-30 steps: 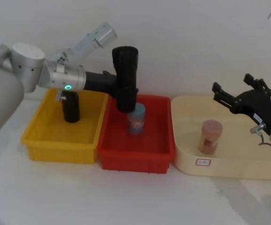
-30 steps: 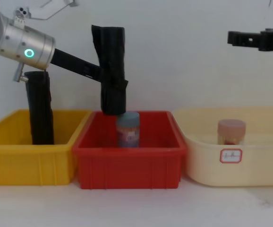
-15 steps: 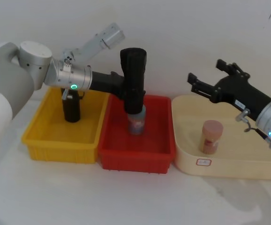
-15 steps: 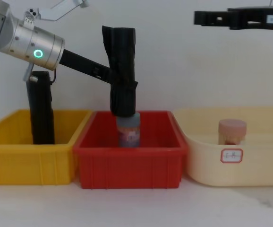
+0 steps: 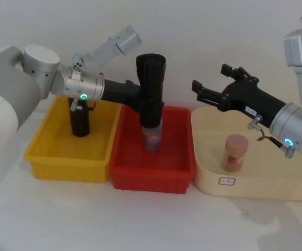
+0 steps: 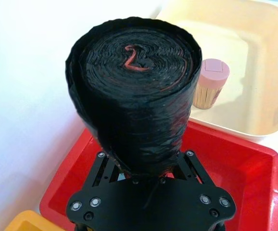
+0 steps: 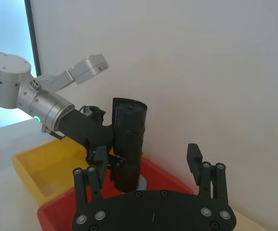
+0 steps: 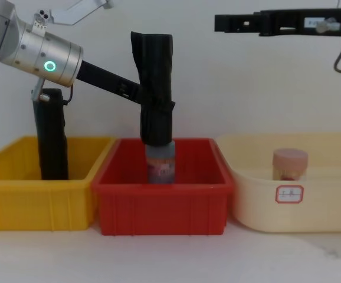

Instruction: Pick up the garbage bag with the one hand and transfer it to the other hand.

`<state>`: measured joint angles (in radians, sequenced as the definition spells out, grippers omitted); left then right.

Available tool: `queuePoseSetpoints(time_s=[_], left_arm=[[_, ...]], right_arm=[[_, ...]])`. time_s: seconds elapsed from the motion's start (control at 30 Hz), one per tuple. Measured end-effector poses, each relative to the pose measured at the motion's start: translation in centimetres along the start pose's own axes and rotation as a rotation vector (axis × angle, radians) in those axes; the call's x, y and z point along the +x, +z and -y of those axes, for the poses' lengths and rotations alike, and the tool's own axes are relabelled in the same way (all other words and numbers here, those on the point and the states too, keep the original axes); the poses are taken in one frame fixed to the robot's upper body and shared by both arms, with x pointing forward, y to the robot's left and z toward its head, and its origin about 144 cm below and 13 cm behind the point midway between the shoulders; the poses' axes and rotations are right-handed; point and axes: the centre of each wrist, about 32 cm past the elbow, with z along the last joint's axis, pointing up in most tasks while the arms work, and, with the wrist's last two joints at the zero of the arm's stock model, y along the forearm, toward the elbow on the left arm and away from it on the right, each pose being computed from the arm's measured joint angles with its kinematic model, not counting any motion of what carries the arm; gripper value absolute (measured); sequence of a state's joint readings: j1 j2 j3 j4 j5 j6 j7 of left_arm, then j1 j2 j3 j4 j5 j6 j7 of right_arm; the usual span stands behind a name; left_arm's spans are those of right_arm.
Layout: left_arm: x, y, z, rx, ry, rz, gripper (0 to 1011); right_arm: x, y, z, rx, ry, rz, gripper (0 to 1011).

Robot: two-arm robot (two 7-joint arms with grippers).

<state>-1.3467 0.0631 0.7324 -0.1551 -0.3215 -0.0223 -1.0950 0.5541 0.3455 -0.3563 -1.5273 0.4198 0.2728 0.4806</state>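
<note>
The garbage bag (image 5: 150,86) is being held upright, leaning slightly, in the air over the red bin (image 5: 151,180). It is being clamped around its lower half by the left gripper (image 5: 139,99), whose arm with the green ring is being stretched across from above the yellow bin (image 5: 67,168). In the left wrist view the two fingers are being pressed against opposite sides of the roll, and a red mark (image 6: 134,55) is being shown on the roll's upper end. The bag's lower end is being kept directly over the jar (image 5: 152,137) standing in the red bin; whether the two are touching cannot be told. A second black roll (image 5: 79,120) is being left standing upright in the yellow bin, beneath the left arm. The right gripper (image 5: 209,83) is being held in the air above the near-left part of the cream tray (image 5: 255,189), with its jaws spread wide and nothing between them. Its fingertips are being pointed toward the bag, at about the height of the roll's upper part in the chest view, and clear of it. A pink-lidded jar (image 5: 234,151) is being left upright in the cream tray, below the right arm.
</note>
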Motion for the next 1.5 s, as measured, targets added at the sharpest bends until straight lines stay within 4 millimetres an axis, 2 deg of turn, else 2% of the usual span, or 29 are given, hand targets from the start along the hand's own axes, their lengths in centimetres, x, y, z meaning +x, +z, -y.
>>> queuePoseSetpoints(time_s=[0.4,0.87,1.5], left_arm=[[0.0,0.1,0.0,0.001,-0.005,0.003,401],[0.0,0.1,0.0,0.002,-0.006,0.005,401],[0.0,0.1,0.1,0.002,-0.007,0.006,401]], right_arm=[[0.7,-0.8,-2.6,-0.021,0.023,-0.031,1001],[1.1,-1.2,-6.4,-0.030,0.079,-0.051,1001],[1.3,-1.4,-9.8,-0.039,0.120,-0.062,1001]])
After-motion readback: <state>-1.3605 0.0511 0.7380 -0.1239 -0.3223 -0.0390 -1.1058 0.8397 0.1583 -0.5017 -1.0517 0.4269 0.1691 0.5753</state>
